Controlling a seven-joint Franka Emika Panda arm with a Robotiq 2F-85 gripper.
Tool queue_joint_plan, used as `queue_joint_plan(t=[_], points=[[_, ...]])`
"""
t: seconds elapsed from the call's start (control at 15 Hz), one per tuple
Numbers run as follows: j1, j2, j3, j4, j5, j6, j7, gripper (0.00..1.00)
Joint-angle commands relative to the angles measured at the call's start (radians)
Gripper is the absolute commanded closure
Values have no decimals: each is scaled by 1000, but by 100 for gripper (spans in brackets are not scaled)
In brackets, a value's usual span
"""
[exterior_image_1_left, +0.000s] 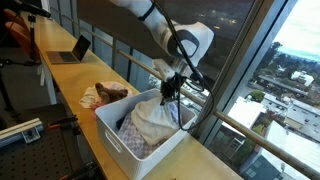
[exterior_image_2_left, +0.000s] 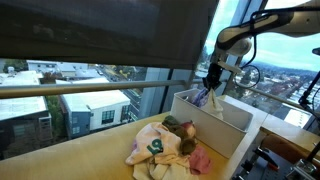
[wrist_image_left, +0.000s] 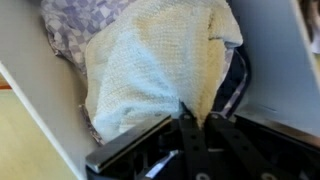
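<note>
Pincer: your pincer (exterior_image_1_left: 172, 88) hangs over the white bin (exterior_image_1_left: 118, 137), its fingers (wrist_image_left: 187, 115) drawn together and pinching a fold of the cream cloth (exterior_image_1_left: 152, 120).
Arm: in an exterior view it comes down from the upper edge of the picture and bends toward the far right part of the bin.
Cream cloth: you have it inside the bin, bunched up toward the fingertips. In the wrist view its knitted weave fills the middle of the picture.
Patterned cloth: a purple-and-white patterned cloth (wrist_image_left: 75, 25) lies under the cream one and shows at the upper left of the wrist view.
Dark item: something dark (wrist_image_left: 236, 85) lies beside the cream cloth against the right wall of the bin. It looks like a dark navy cloth.
Bin: it stands on the wooden worktop (exterior_image_1_left: 68, 85) close to the window, with its open side up and its white walls framing the cloths on both sides in the wrist view.
Clothes pile: a heap of loose clothes (exterior_image_2_left: 165, 145) lies on the worktop just beside the bin, on its left in both exterior views. It has cream, green, brown and pink pieces.
Laptop: an open laptop (exterior_image_1_left: 70, 50) sits far left on the worktop, well apart from the bin.
</note>
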Motion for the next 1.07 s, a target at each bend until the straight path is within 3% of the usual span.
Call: queue_joint_plan(t=[0.0, 0.47, 1.0], points=[[-17, -170, 24, -42, 58, -59, -32, 98], [43, -421, 62, -27, 88, -93, -57, 98], [243, -575, 181, 62, 22, -178, 45, 98]])
